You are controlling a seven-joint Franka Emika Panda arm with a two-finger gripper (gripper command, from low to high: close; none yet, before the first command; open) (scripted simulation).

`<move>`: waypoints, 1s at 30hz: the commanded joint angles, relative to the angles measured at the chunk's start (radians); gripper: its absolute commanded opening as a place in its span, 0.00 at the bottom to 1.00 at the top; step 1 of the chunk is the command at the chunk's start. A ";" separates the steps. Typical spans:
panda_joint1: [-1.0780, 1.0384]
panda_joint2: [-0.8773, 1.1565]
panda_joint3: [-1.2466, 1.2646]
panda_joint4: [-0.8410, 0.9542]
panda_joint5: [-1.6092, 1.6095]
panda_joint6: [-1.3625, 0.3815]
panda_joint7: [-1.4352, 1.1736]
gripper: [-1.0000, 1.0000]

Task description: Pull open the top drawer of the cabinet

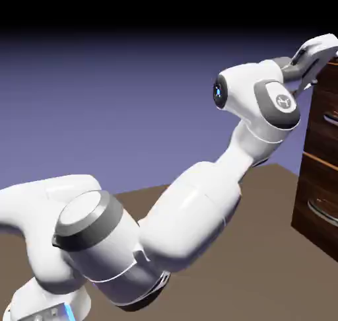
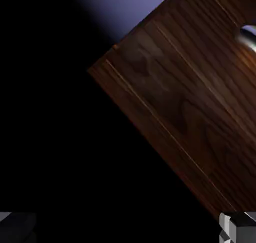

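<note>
Gripper (image 2: 127, 227) standing wide open and holding nothing, we are judging this the approach step. The top drawer (image 1: 319, 103) is sitting at the exterior view's right edge; we are needing alignment with its silver handle (image 1: 331, 119) next, before pulling.

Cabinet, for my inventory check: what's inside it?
Nothing inside shows: drawer fronts cover the interior of the cabinet. Only outer wood and silver handles are visible.
</note>
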 commanded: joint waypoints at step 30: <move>0.127 -0.145 -0.144 -0.009 -0.311 -0.092 -0.403 0.00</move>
